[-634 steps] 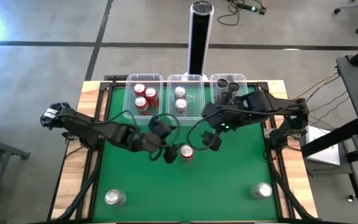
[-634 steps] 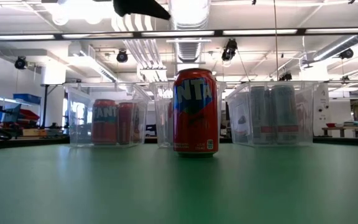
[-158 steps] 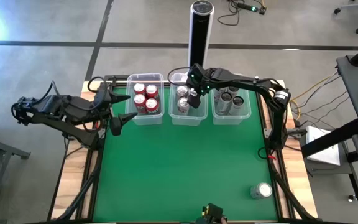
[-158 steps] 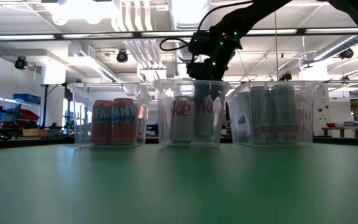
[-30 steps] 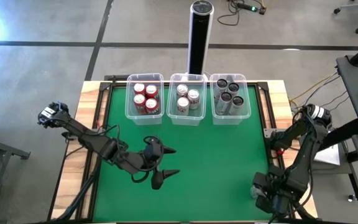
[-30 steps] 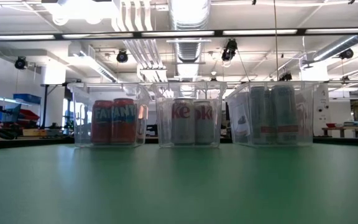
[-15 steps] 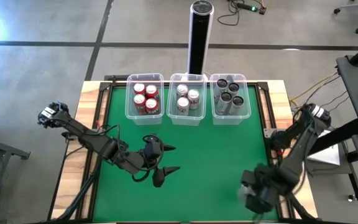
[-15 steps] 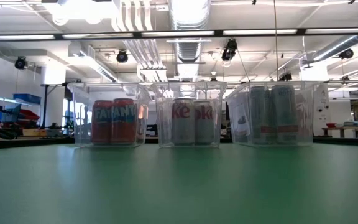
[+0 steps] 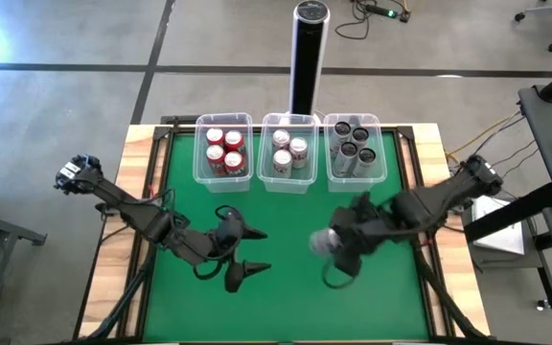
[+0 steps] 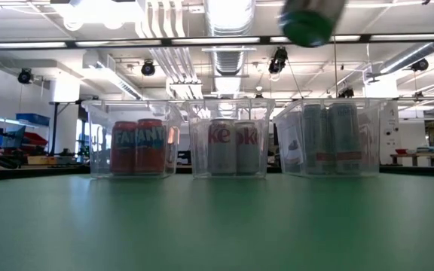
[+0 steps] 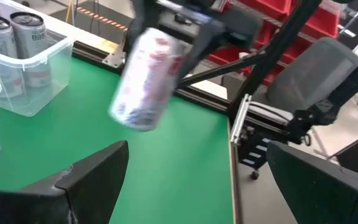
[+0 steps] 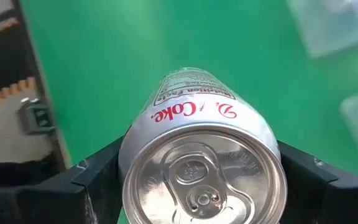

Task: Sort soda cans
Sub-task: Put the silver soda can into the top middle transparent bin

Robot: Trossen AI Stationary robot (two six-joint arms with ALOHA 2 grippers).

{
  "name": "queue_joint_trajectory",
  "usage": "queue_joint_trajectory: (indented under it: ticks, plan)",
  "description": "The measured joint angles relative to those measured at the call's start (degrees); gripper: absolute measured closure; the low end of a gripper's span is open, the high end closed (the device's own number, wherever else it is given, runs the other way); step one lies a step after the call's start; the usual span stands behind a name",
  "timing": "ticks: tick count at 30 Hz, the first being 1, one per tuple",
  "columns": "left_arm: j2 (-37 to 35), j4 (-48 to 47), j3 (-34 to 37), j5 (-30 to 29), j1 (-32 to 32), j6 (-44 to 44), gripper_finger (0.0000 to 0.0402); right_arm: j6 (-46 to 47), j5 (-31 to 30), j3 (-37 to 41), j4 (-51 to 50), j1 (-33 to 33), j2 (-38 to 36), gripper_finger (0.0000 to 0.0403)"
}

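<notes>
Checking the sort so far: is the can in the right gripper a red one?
No: the can clamped in the right gripper is silver-white, lettered Coke.

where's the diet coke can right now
The Diet Coke can is in the right gripper, held off the table over the middle of the green mat, in front of the tubs.

Green tabletop (image 9: 286, 287) with pale wooden side edges and a black frame, bearing three clear plastic tubs (image 9: 289, 182) side by side along its upper edge in the high view, at upper centre of the frame.
</notes>
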State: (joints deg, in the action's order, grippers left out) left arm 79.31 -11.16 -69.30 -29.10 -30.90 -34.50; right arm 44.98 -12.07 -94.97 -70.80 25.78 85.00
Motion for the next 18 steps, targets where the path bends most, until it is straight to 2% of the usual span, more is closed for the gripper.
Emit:
queue_joint_trajectory:
  ticks: [7,10,14,18]
  plan:
    - [-4.4,-1.6,0.0,1.6,-1.1,-1.2,0.0035,-16.8,0.6,-10.8,0.2,-9.4,8.0,0.0107]
    - [-6.4,-6.1,0.0,1.5,-1.3,-4.6,0.0035,-23.6,1.9,-16.9,0.0,-13.1,12.3,0.0107]
    - [-7.7,-13.1,0.0,0.8,-1.3,-12.3,0.0035,-30.0,2.1,-24.3,-2.8,-18.2,17.2,0.0106]
    - [-7.7,-15.9,0.0,0.5,-1.3,-14.6,0.0035,-33.2,2.0,-29.2,-5.9,-23.7,20.9,0.0102]
